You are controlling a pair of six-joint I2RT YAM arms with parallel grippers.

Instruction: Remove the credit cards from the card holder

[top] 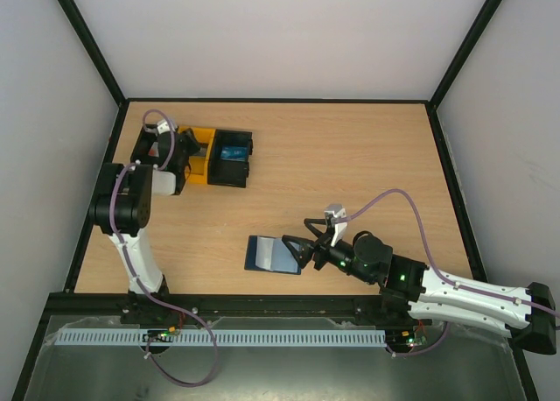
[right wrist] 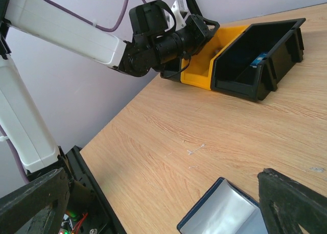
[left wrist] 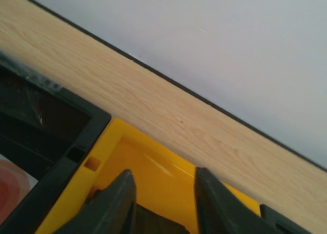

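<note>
The card holder [top: 273, 254] lies open on the table, dark blue with a pale grey inner flap bowed upward. In the right wrist view it [right wrist: 225, 213] sits low between my right fingers. My right gripper [top: 299, 239] is wide open at the holder's right edge, holding nothing [right wrist: 162, 173]. A bluish card [top: 232, 152] lies in the black bin [top: 248, 169]; it also shows in the right wrist view [right wrist: 259, 59]. My left gripper [top: 187, 154] is open and empty over the yellow bin [left wrist: 153, 162], its fingers [left wrist: 120, 193] apart. A red-and-white card-like thing [left wrist: 10, 190] shows in the black bin.
The yellow bin [top: 203, 140] and black bin stand side by side at the far left. The left arm [right wrist: 66, 29] reaches over them. Black frame rails [top: 446, 173] edge the table, and white walls surround it.
</note>
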